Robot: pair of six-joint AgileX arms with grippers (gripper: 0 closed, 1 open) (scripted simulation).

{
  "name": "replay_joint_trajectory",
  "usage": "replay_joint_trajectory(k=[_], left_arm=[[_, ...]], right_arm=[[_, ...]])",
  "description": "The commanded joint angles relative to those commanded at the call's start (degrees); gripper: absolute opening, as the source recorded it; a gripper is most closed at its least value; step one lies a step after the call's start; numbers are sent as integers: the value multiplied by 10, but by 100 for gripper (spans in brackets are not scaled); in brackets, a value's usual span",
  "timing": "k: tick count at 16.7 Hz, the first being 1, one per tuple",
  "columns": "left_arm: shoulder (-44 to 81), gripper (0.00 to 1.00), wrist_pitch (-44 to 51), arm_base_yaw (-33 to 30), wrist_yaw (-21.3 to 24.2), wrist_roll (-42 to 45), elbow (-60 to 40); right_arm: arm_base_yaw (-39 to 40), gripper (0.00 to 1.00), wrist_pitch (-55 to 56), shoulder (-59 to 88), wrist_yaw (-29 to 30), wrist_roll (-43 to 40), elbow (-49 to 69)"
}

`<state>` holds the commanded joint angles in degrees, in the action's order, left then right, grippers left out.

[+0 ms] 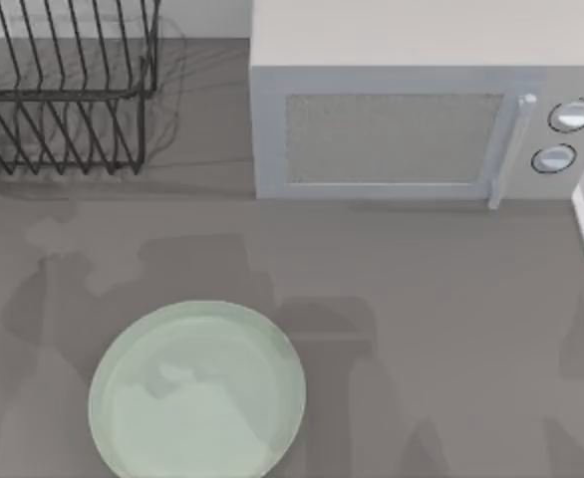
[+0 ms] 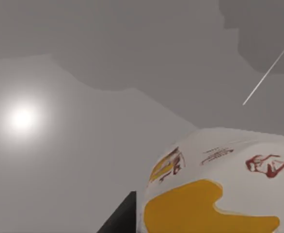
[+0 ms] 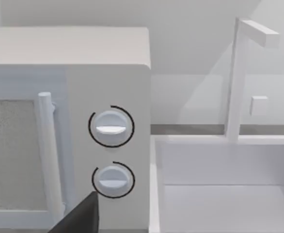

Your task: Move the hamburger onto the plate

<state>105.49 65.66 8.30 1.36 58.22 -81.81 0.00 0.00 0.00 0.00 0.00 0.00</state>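
The hamburger (image 2: 214,184) is a white wrapped lump with a big yellow patch and red print, very close in the left wrist view. My left gripper (image 2: 132,218) is shut on it, with one dark finger (image 2: 118,219) showing against its side above grey table. The plate (image 1: 197,390), pale mint green and round, lies at the table's front left with nothing on it. A dark part of my right gripper (image 3: 81,216) shows in the right wrist view, facing the microwave's knobs.
A white microwave (image 1: 412,110) stands at the back, its door shut, with two knobs (image 1: 569,116) at its right. A black wire dish rack (image 1: 63,85) fills the back left corner. A white sink (image 3: 224,189) with a tap (image 3: 241,73) lies right of the microwave.
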Motion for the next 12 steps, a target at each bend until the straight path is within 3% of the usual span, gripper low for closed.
replay_joint_trajectory(k=[3, 6, 12], left_arm=[[-1, 0, 4, -19, -2, -31, 2], [-4, 0, 12, -69, -7, -117, 6], [-8, 0, 35, -219, -19, -442, 19]], right_arm=[[0, 100, 0, 0, 0, 0, 0], [0, 100, 0, 0, 0, 0, 0], [0, 100, 0, 0, 0, 0, 0]])
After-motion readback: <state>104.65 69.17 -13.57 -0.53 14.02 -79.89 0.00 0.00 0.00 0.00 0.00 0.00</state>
